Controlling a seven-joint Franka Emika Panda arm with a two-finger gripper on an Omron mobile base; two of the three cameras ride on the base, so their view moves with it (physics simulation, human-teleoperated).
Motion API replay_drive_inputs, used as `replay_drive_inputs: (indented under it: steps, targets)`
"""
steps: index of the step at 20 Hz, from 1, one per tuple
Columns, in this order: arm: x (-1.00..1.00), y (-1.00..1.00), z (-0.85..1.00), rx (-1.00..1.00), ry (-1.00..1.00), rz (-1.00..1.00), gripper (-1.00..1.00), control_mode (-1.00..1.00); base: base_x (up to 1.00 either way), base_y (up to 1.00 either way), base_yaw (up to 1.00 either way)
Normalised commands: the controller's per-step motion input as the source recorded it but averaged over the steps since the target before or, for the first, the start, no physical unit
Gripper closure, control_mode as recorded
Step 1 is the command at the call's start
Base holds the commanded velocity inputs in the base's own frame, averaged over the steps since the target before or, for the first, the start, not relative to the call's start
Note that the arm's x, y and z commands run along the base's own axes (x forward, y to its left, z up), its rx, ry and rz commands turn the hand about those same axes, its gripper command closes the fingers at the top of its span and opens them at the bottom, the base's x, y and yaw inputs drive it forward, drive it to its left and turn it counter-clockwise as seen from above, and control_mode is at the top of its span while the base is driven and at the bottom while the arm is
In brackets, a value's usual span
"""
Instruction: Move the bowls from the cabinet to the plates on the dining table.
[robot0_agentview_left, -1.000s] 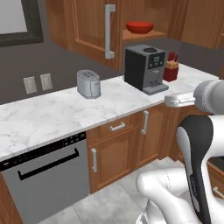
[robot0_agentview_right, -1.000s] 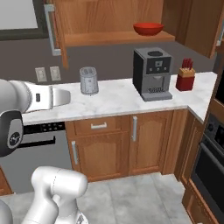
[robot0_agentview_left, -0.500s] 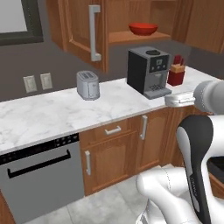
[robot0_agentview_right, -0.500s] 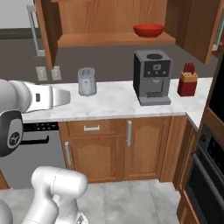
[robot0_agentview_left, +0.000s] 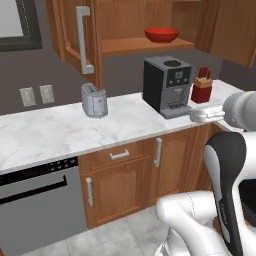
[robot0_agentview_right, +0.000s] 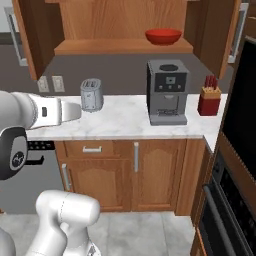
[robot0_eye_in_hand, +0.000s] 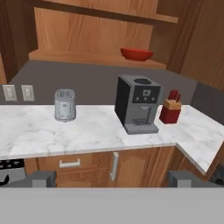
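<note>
A glossy red bowl (robot0_agentview_left: 161, 35) (robot0_agentview_right: 163, 36) (robot0_eye_in_hand: 136, 54) rests on the lower shelf of the cabinet (robot0_agentview_left: 145, 46) (robot0_agentview_right: 120, 46) (robot0_eye_in_hand: 87, 57), whose panelled doors stand swung open to both sides. My gripper (robot0_eye_in_hand: 113, 179) is open and empty, its fingertips (robot0_eye_in_hand: 40, 178) far apart at the bottom of the hand view. It hovers in front of the counter, well below the shelf and some way back from it. The hand (robot0_agentview_left: 207, 114) (robot0_agentview_right: 70, 111) points toward the counter. The plates and the dining table are out of view.
On the marble counter (robot0_agentview_left: 55, 135) stand a grey toaster (robot0_agentview_left: 94, 100), a dark coffee machine (robot0_agentview_left: 167, 85) directly under the bowl, and a red knife block (robot0_agentview_left: 202, 89). A dishwasher (robot0_agentview_left: 35, 200) sits below at left. A dark oven front (robot0_agentview_right: 235, 150) walls the right side.
The whole picture has shifted in both base views, so the base has driven; the open cabinet and counter now sit closer and more central. The gripper stays open.
</note>
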Motion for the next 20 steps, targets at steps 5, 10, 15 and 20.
replay_drive_inputs:
  steps: [5,10,15,20]
  targets:
    - [0.0,0.0,0.0,0.0,0.0,0.0,-1.0,1.0,0.76,-0.06,0.13]
    - [0.0,0.0,0.0,0.0,0.0,0.0,-1.0,1.0,0.65,-0.2,0.09]
    - [0.0,0.0,0.0,0.0,0.0,0.0,-1.0,1.0,0.52,-0.46,0.1]
    - [0.0,0.0,0.0,0.0,0.0,0.0,-1.0,1.0,0.53,-0.39,0.11]
